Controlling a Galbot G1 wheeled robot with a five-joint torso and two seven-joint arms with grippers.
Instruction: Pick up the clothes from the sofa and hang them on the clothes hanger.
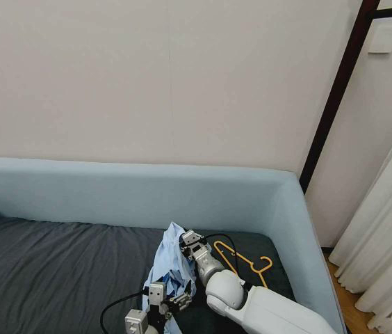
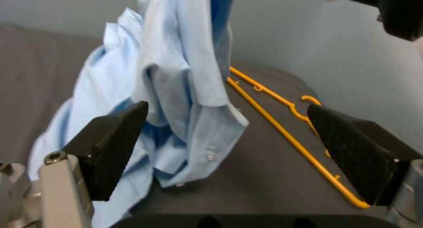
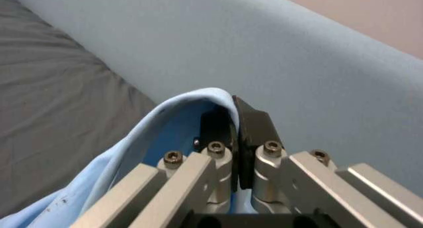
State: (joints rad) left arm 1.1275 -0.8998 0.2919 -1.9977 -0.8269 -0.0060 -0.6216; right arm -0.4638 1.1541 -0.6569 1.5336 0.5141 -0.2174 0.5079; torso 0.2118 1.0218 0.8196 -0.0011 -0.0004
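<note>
A light blue shirt [image 1: 171, 263] hangs in a bunch above the dark grey sofa seat [image 1: 50, 271], lifted by its top edge. My right gripper [image 1: 186, 240] is shut on the shirt's upper fold [image 3: 198, 100], close to the pale blue backrest [image 3: 284, 59]. An orange clothes hanger [image 1: 245, 264] lies flat on the seat beside the shirt, toward the sofa's right arm. My left gripper [image 1: 161, 298] stands open low at the shirt's hem, its black fingers [image 2: 112, 143] spread wide with the hanging shirt [image 2: 178, 84] and hanger [image 2: 290, 134] beyond them.
The sofa's pale blue backrest [image 1: 126, 195] and right arm [image 1: 304, 243] wall in the seat. A dark door frame [image 1: 335, 97] and white curtain [image 1: 390, 236] stand to the right. A black cable [image 1: 116, 309] loops near my left arm.
</note>
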